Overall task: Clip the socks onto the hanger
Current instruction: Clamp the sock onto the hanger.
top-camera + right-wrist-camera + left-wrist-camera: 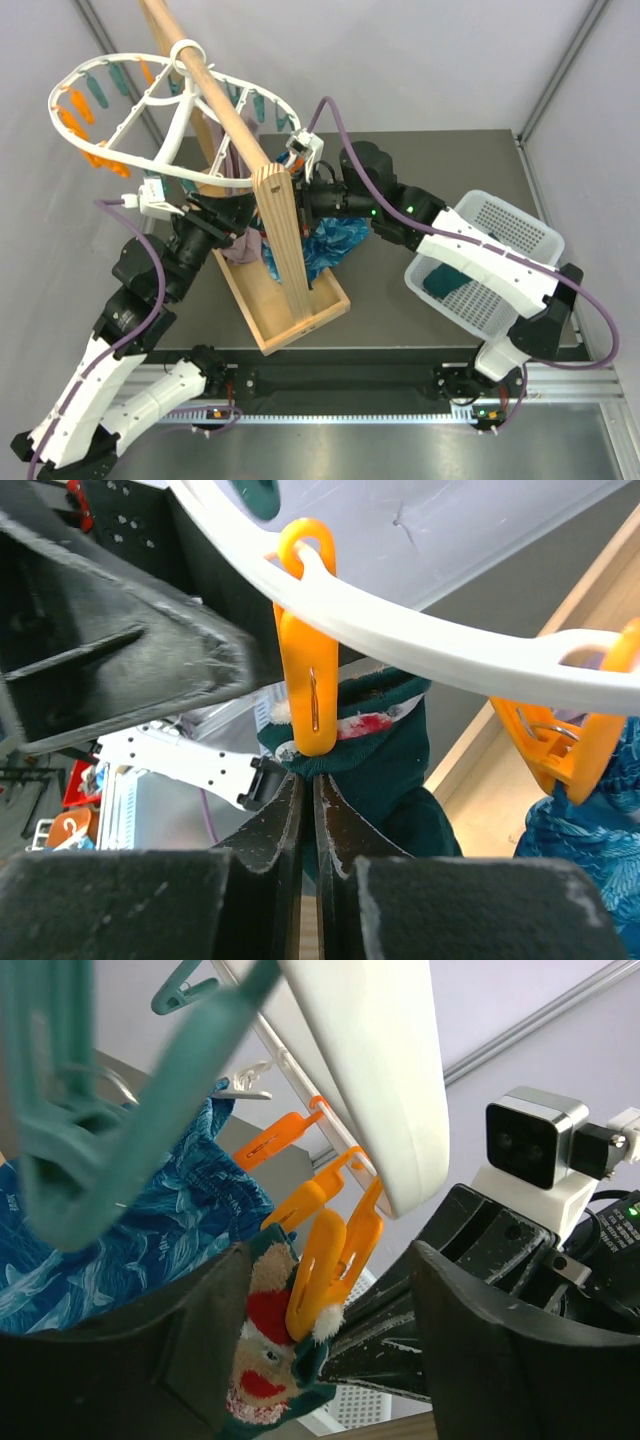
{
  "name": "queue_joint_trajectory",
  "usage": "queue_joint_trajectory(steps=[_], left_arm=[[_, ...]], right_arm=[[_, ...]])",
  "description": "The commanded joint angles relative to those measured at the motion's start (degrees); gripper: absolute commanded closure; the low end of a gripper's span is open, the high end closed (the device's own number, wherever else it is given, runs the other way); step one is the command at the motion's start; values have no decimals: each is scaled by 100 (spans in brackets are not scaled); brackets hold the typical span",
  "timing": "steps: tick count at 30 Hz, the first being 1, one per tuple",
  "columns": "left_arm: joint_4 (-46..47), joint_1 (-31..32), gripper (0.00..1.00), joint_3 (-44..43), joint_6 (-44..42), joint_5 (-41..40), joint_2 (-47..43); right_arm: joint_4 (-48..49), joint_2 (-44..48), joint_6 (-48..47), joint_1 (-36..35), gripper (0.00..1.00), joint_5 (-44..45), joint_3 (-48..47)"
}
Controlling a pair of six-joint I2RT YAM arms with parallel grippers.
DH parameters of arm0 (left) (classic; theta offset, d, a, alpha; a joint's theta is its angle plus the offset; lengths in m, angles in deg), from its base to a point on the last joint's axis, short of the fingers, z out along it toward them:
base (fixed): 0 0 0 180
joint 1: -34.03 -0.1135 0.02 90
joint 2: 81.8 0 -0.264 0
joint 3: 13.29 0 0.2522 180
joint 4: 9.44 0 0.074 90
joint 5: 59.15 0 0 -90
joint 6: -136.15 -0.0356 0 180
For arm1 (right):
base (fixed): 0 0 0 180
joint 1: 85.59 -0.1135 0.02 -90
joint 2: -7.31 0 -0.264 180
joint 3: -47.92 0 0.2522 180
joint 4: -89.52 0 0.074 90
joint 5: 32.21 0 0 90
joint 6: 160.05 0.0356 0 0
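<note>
The hanger (180,125) is hung on the pole (215,95); a sock (385,750) is clipped under its rim, a second sock (440,282) laid in the basket (520,225) at right

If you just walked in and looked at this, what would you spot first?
Probably the big white plastic oval hanger, hooked on the long wooden pole at the upper left of the overhead view. Close up, a bright orange plastic peg on the rim bites a dark teal-green fabric sock, beside a bright blue mottled cloth.
</note>
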Motion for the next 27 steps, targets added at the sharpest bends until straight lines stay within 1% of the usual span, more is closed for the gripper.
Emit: queue_joint_trajectory(steps=[1,3,5,6,9,10,14,17,19,20,22,23,24,27], left_arm=[[15,7,29,17,-97,-42,-89],[-11,7,27,26,-115,-59,-141],[-37,7,26,8,-132,-77,-177],[-81,7,25,0,-141,-77,-203],[-238,7,25,-36,-168,-86,-273],[-292,7,25,-53,-194,-86,-343],[-503,7,33,8,-352,-33,-624],[-714,7,35,-9,-475,169,-853],[-802,7,45,-35,-571,432,-1028],[-811,7,45,-36,-624,572,-1090],[-872,7,43,-158,-799,914,-1196],[-1072,7,42,-237,-826,977,-1222],[-1205,7,42,-455,-862,987,-1249],[-1688,7,42,-738,-862,733,-1345]], right_arm=[[398,-64,59,-99,96,202,-254],[381,-108,94,-99,94,211,-263],[294,-143,103,-108,89,264,-307],[258,-152,85,-99,81,325,-333],[161,-134,50,-99,68,474,-281],[135,-125,41,-99,66,519,-255],[12,-20,41,-99,64,870,-53],[-119,77,59,-99,62,1134,106],[-199,182,85,-90,61,1327,229],[-234,269,94,-90,61,1371,281],[-243,375,111,-81,60,1468,431],[-261,471,111,-73,60,1529,544],[-261,516,120,-55,60,1573,606],[-121,639,234,-2,60,1688,878]])
